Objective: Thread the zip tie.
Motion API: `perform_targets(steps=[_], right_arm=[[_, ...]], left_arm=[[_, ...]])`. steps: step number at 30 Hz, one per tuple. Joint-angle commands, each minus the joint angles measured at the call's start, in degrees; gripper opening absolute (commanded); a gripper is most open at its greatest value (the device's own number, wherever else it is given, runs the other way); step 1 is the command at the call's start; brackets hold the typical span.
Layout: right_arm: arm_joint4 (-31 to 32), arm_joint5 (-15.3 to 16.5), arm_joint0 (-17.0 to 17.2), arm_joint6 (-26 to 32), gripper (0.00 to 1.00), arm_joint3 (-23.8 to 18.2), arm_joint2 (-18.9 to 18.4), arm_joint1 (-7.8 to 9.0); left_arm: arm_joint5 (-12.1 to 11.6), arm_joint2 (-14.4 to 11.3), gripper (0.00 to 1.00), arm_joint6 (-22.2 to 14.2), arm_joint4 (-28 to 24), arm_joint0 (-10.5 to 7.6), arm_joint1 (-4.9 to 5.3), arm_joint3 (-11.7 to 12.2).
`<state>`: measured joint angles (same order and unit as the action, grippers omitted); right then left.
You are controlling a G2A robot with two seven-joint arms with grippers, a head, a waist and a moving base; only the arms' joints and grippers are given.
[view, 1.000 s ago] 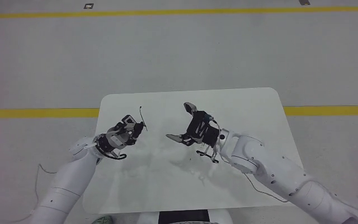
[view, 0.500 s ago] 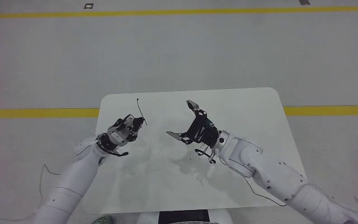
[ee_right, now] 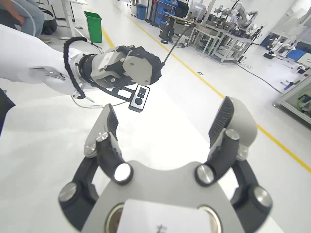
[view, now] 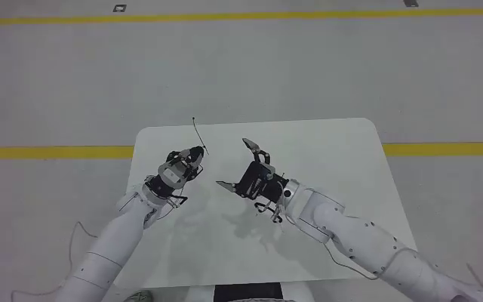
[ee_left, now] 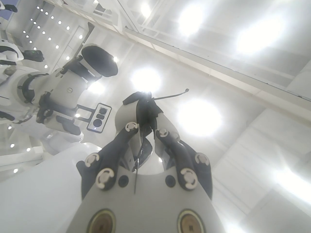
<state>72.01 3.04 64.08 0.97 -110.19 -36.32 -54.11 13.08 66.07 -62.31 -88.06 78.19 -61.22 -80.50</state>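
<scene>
My right hand [ee_right: 168, 112] is spread wide and holds nothing, poised over the surface [view: 339, 143]. Just beyond it, my left hand [ee_left: 145, 105] is clenched on the zip tie [ee_right: 174, 47], which is lifted off the surface with its free end slanting up and away. Judgement: alignment step. Square the spread fingers to the strand, close near its end, and avoid bending it.

Thin black plastic zip tie [view: 198, 134]; smooth, matt white bench [view: 339, 158]; right tool [ee_right: 170, 112] with ribbed, matt black pads [ee_right: 220, 120].
</scene>
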Motion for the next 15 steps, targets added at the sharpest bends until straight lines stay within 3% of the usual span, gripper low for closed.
perform_targets(steps=[1,4,6,9,14,15], right_arm=[[-0.02,0.05,0.0,0.03,1.0,0.0,-0.01,0.02],[-0.02,0.05,0.0,0.03,1.0,0.0,-0.01,0.02],[0.26,0.19,0.28,-0.06,1.0,-0.01,-0.18,-0.07],[1.73,0.76,0.37,0.52,1.0,0.16,-0.6,-0.44],[3.41,1.6,0.42,1.0,1.0,0.55,-1.04,-1.16],[4.01,1.68,0.52,1.27,0.88,0.75,-1.19,-1.3]], left_arm=[[0.02,0.01,0.0,-0.02,0.01,0.0,0.0,0.01],[-0.04,-0.02,0.0,0.34,-0.01,0.04,-0.01,-0.01],[2.1,-0.5,0.0,2.39,-1.9,0.57,-0.26,-0.48],[6.37,0.76,0.0,3.25,-1.9,1.54,-1.19,-0.46],[6.4,1.41,0.0,3.78,-1.9,2.99,-3.33,-0.31],[6.4,1.41,0.0,3.78,-1.9,2.99,-3.33,-0.31]])
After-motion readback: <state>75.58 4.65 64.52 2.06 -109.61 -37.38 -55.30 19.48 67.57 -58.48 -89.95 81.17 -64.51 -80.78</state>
